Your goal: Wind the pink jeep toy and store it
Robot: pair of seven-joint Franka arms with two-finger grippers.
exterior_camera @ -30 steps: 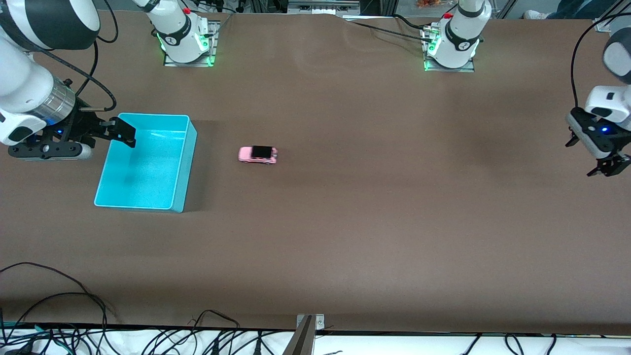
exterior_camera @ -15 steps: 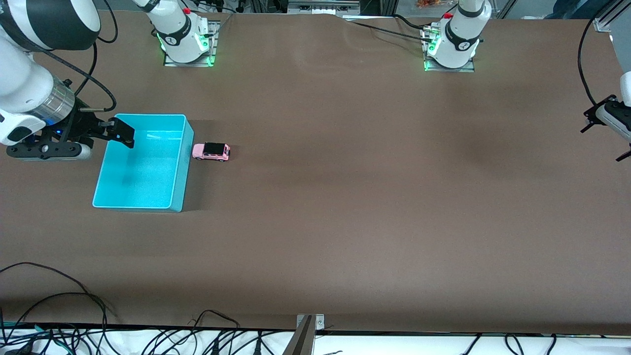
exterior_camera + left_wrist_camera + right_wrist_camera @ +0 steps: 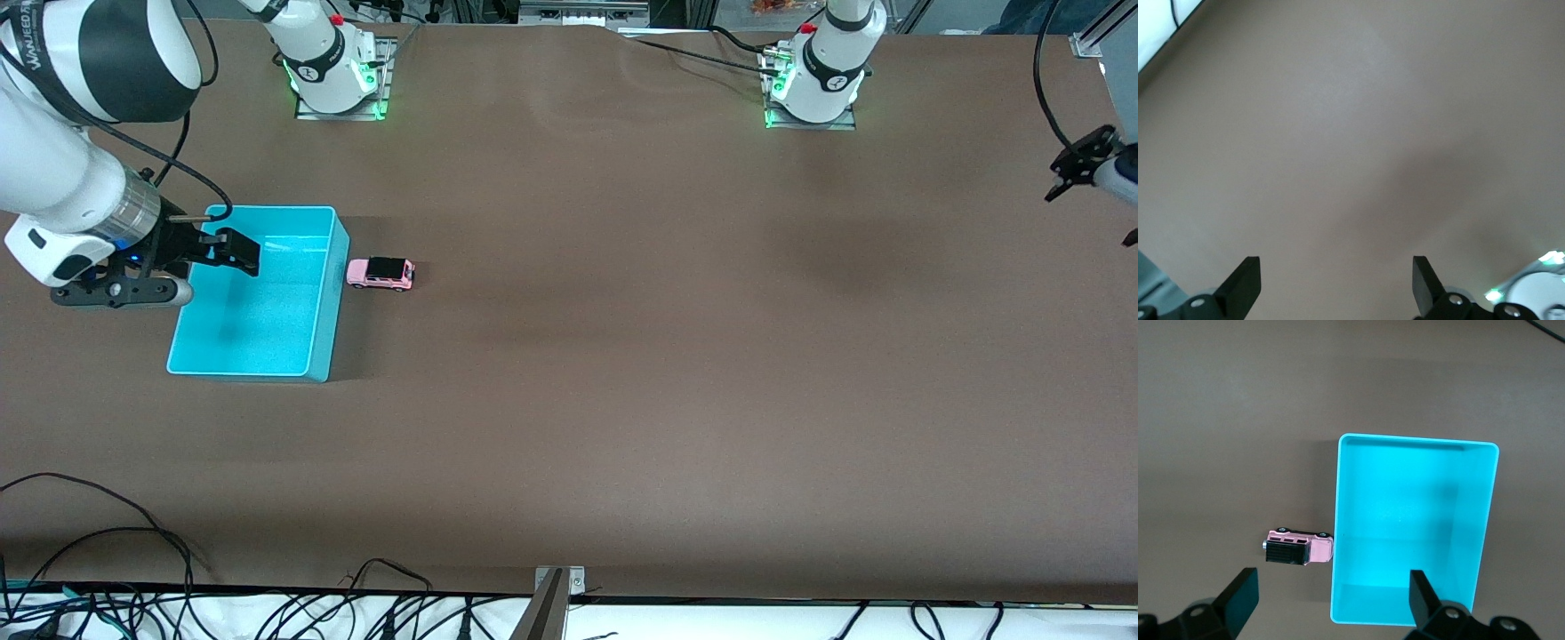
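Note:
The pink jeep toy (image 3: pixel 380 273) stands on the brown table with its nose against the outer wall of the cyan bin (image 3: pixel 329 302). The right wrist view shows the jeep (image 3: pixel 1299 547) with its black roof beside the bin (image 3: pixel 1418 441), which is empty. My right gripper (image 3: pixel 233 251) is open and empty over the bin's end toward the right arm's end of the table; its jaws (image 3: pixel 1330 590) stand wide apart. My left gripper (image 3: pixel 1080 162) is open and empty at the left arm's end of the table, over bare table (image 3: pixel 1335 277).
The two arm bases (image 3: pixel 336 67) (image 3: pixel 813 76) with green lights stand along the table's back edge. Black cables (image 3: pixel 107 551) lie along the table's front edge beside a metal bracket (image 3: pixel 558 582).
The jeep rolled across the table to the bin's wall and stopped there. My right gripper stayed over the same end of the bin. My left arm drew away toward the table's end.

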